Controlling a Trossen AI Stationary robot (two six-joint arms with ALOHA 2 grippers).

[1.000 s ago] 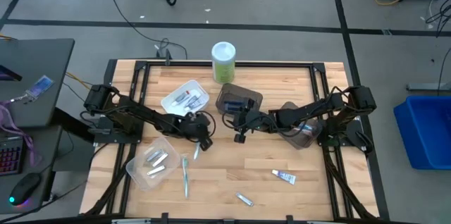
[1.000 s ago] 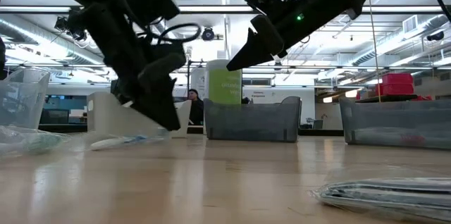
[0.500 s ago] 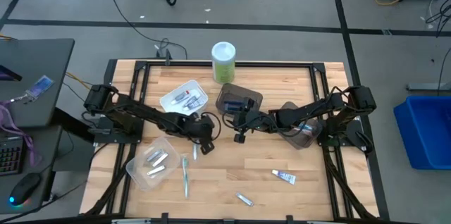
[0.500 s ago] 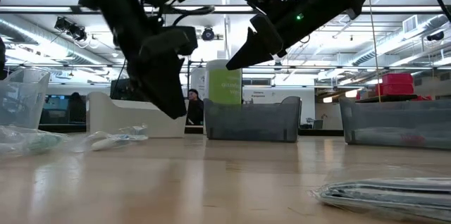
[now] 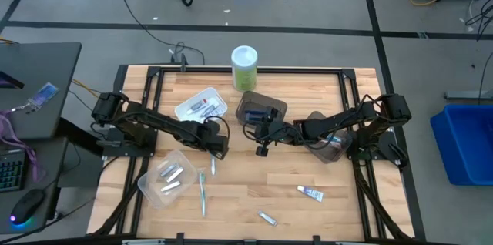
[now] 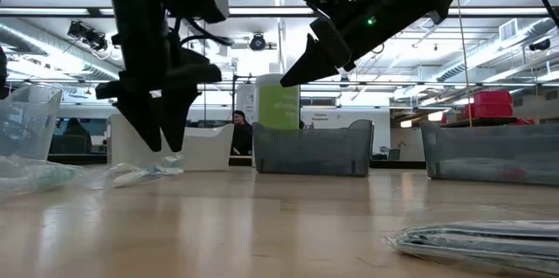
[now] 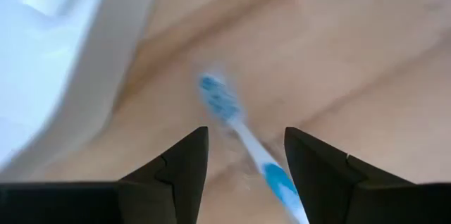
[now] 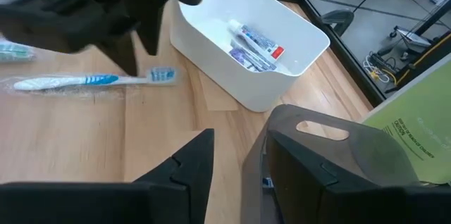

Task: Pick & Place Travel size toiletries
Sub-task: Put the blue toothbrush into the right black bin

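A blue and white toothbrush (image 7: pixel 239 136) in a clear wrapper lies flat on the wood next to the white bin (image 5: pixel 202 106); it also shows in the right wrist view (image 8: pixel 91 81). My left gripper (image 6: pixel 162 142) hangs just above it, open, pointing down, with a finger on each side of the handle and clear of it. My right gripper (image 5: pixel 262 150) hovers open and holds nothing near the table's middle, beside the dark bin (image 5: pixel 260 110). A second toothbrush (image 5: pixel 202 191) and one small tube and a wrapped nail clipper lie toward the near edge.
The white bin (image 8: pixel 254 48) holds a few tubes. A clear bin (image 5: pixel 166 177) with nail clippers stands at the near left. A second dark bin (image 5: pixel 331 146) sits under the right arm. A tall green canister (image 5: pixel 244 68) stands at the far edge.
My left gripper has opened and let go of the toothbrush, which now lies on the table. The gripper has risen a little and tipped from a slant to pointing almost straight down, rolling as it did so.
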